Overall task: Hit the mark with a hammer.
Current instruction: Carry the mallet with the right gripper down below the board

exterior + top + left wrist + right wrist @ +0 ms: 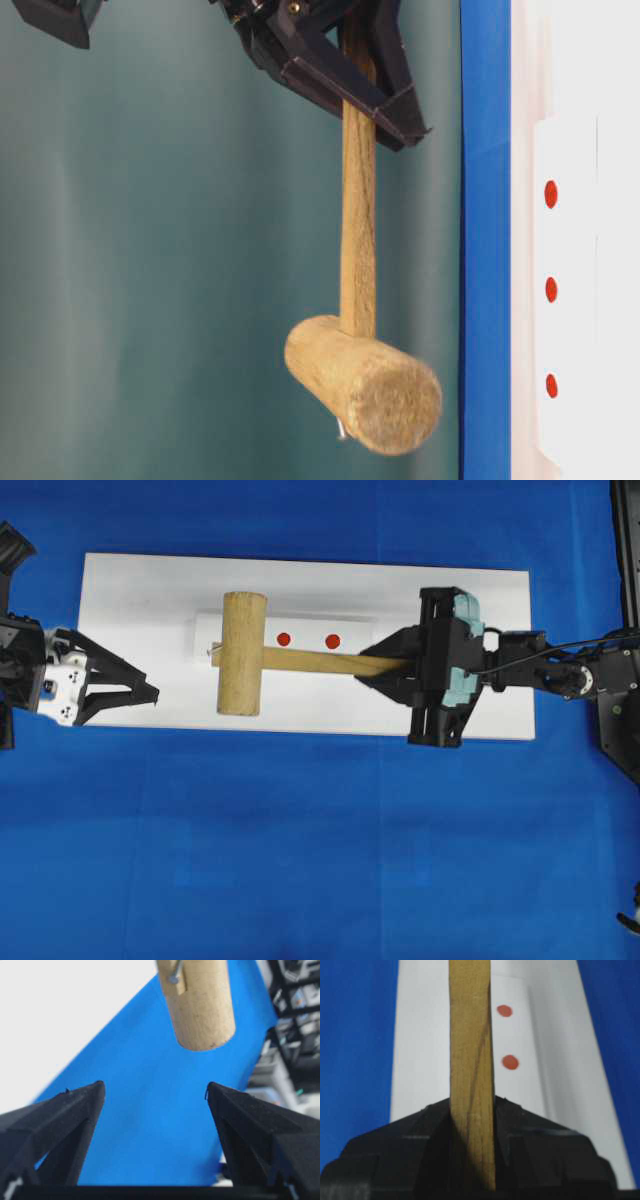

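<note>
The right gripper (pixel 395 667), clenched on the light wooden mallet's (pixel 243 652) handle, holds it raised; the strike onto the red dots (pixel 284 638) comes next. The left gripper (pixel 150 692) hangs released.

A blue tabletop (pixel 300 860) carries a flat white board (pixel 130 600) lying across its middle toward the far edge. On the board lies a smaller white strip (pixel 310 630) marked with red dots (pixel 333 640) in a row along its length.
</note>
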You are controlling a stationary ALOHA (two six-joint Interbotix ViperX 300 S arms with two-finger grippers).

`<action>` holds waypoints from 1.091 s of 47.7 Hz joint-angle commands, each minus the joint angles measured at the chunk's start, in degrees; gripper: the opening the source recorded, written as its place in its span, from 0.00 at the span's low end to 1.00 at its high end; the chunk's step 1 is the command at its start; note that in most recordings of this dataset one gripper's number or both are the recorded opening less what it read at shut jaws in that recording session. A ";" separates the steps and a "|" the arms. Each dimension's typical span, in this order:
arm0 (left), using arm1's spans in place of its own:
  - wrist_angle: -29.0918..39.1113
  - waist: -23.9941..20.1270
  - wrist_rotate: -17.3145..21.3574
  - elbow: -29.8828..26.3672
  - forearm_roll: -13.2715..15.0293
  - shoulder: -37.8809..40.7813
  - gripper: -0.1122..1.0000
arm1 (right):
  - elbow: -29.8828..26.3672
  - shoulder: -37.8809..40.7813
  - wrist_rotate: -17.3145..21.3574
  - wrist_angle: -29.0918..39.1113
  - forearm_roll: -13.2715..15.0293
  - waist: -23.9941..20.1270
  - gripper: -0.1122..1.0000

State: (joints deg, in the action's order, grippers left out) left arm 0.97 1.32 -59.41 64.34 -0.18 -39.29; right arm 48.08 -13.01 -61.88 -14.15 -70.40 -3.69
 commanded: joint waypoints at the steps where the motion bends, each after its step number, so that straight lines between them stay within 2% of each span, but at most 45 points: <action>1: -0.44 -0.26 5.98 -0.70 -0.35 -0.09 0.82 | -2.37 0.18 1.14 0.26 -1.14 -2.02 0.17; 5: -0.44 -0.53 13.62 -0.62 -0.35 -0.09 0.81 | -3.08 1.23 2.11 -0.09 -2.11 -5.01 0.17; 11: -0.26 -1.05 27.86 -0.53 -0.35 -0.09 0.81 | -4.04 2.46 3.25 -1.76 -4.22 -9.49 0.17; 21: -0.62 -1.23 48.78 -0.35 -0.09 -0.35 0.81 | -5.19 4.92 4.75 -11.51 -9.76 -18.81 0.17; 25: -1.76 -1.49 53.79 -0.26 0.00 -0.44 0.81 | -5.80 5.80 4.75 -14.77 -12.30 -21.71 0.17; 30: -3.52 -1.67 57.66 0.09 0.00 -1.05 0.81 | -6.94 7.38 4.75 -16.61 -14.24 -24.17 0.17; 34: -4.22 -1.76 59.33 0.53 0.00 -1.67 0.81 | -7.82 8.44 4.75 -16.26 -14.77 -24.87 0.17; 52: -4.22 -1.76 59.33 2.55 0.35 -6.06 0.81 | -10.90 14.59 4.75 -13.45 -14.85 -25.05 0.17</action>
State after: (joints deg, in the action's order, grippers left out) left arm -2.81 -0.26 -0.09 67.24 0.09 -44.82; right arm 39.64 1.05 -57.22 -28.13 -85.43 -28.65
